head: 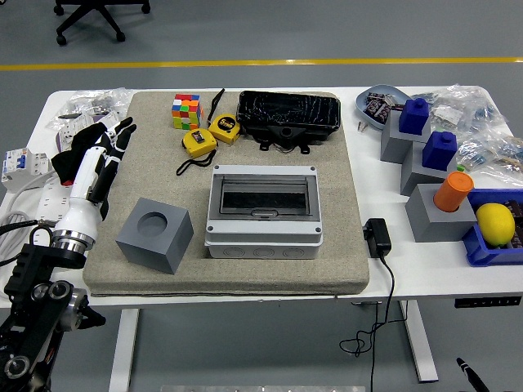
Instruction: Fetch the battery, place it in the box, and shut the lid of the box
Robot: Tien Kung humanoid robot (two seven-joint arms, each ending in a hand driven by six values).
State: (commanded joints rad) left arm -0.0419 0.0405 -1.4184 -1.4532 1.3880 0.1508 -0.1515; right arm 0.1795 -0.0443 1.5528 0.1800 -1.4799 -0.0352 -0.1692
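Left hand [96, 151] at the mat's [327, 245] left edge — fingers loosely extended, holding nothing. Box [262, 211] at mat centre, lid down. Battery — cannot tell which item it is.

Box [263, 211] at centre of mat [343, 245]; block [154, 233] to its left; tape measures [199, 142] and case [288, 116] behind it.

At centre frame, a rough, felt-like grey mat [237, 245] is covering the smooth white table [425, 261]. The box [262, 211] is showing matt grey plastic with a dark translucent lid, while the black case [288, 114] at upper centre is gleaming under glossy wrap.
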